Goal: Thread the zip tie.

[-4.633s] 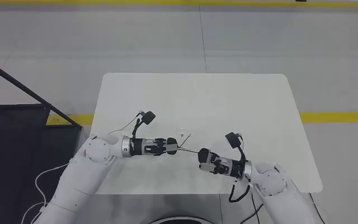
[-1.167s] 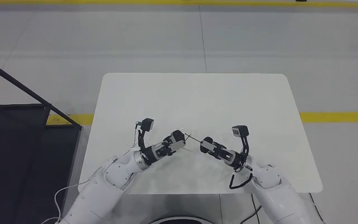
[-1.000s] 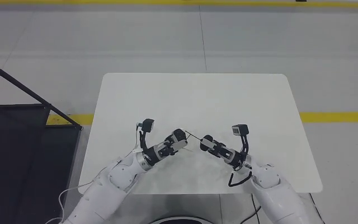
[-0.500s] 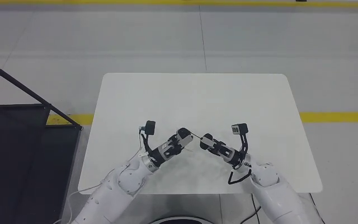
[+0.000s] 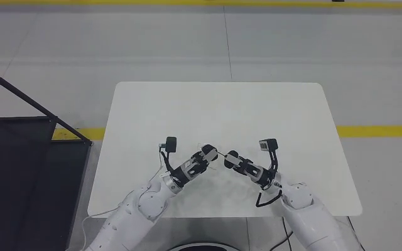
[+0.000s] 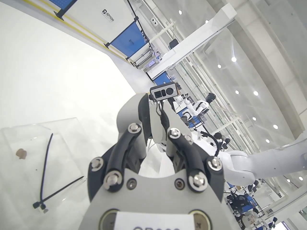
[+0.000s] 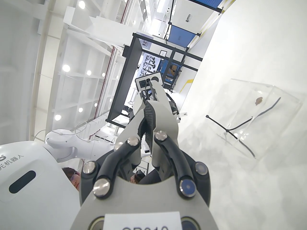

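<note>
Our left pincer (image 5: 210,152) and right pincer (image 5: 228,157) are pinched narrow, tips close. A zip tie (image 6: 46,161) lies on the clear tray (image 6: 67,149). We think threading isn't done yet.

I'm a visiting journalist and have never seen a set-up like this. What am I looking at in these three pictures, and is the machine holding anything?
It is a robot with two arms, each ending in a two-fingered gripper. One picture looks down from above the arms at a white table. The left gripper and right gripper sit close together, tips facing, near its middle. The other two pictures come from a camera on each wrist, looking along that arm's own fingers, so the room appears tilted. On the table lies a clear plastic tray with two black zip ties crossing on it. The right gripper's fingers are closed, the left's still a little open. From above, a thin dark line runs between them, probably another zip tie, but it is too small to be sure.
</note>
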{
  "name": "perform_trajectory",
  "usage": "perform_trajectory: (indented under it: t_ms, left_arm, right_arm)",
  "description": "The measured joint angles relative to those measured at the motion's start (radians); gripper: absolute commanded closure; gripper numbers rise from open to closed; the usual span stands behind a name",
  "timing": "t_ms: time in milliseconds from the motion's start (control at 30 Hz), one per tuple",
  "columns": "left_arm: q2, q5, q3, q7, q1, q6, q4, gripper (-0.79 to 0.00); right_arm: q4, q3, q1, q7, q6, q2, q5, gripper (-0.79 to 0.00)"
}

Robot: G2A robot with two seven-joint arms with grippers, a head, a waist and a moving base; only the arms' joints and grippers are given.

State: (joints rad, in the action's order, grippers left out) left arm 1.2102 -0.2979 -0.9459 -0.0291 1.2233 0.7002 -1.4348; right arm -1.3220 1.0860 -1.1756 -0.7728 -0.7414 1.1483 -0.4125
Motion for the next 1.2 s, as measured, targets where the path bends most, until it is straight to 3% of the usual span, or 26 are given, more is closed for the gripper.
perform_trajectory:
  t_ms: [733, 1100, 1200]
  left_arm:
    - [0.027, 0.067, 0.007, 0.069, -0.019, 0.017, 0.038, -0.157]
    - [0.036, 0.086, 0.0, 0.09, -0.02, 0.034, 0.051, -0.071]
    - [0.038, 0.089, -0.003, 0.095, -0.02, 0.038, 0.054, -0.099]
  right_arm:
    - [0.005, 0.007, -0.002, -0.011, -0.017, 0.004, 0.001, 0.0]
    - [0.008, 0.01, -0.001, -0.006, -0.015, 0.006, 0.009, 0.0]
    - [0.009, 0.011, -0.002, 0.004, -0.017, 0.007, 0.015, 0.0]
